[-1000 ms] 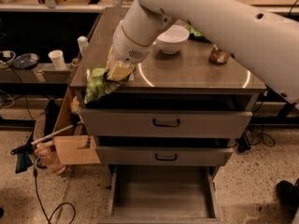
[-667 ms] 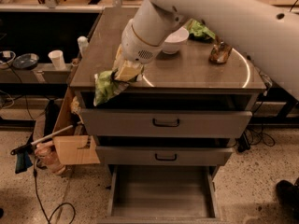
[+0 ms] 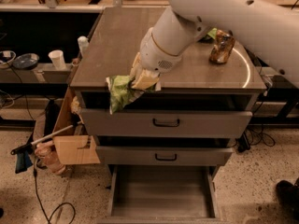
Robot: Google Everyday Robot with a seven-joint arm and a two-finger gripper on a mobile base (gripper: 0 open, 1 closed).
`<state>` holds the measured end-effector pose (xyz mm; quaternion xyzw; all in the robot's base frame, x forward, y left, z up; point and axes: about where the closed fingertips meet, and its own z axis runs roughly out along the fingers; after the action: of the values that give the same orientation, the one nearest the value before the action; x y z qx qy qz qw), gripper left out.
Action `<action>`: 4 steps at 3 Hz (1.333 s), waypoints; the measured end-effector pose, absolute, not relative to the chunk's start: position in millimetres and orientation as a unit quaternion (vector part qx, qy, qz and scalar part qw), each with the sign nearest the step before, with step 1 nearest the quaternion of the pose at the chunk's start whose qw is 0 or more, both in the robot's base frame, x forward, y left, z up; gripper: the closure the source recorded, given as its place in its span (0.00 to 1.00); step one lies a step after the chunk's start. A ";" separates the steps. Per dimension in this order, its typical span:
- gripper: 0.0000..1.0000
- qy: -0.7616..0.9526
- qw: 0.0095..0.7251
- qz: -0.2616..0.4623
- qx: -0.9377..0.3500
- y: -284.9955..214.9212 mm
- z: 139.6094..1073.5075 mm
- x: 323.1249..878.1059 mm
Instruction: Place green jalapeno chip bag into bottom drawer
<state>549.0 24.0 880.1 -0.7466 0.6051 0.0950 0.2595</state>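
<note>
At the front edge of the table, left of centre, the pincer grips the chip bag, which hangs over that edge. A can stands behind, to the right. The bottom drawer juts out below 2 others.

My gripper, clamping the green jalapeno chip bag, overhangs the cabinet's front edge. Beneath two handled drawer fronts, I see the bottom drawer open upward.

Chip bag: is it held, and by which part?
Yes. The end effector, at the front edge of the cabinet, grips the bag by its upper end.
</note>
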 end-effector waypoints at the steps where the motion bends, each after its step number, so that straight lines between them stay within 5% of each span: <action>1: 1.00 0.609 0.257 0.104 -0.743 7.0 868.5 527.6; 4: 1.00 0.657 0.238 0.128 -0.704 -28.4 838.2 466.4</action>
<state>466.4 -28.4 838.2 -0.7038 0.6568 0.1283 0.2382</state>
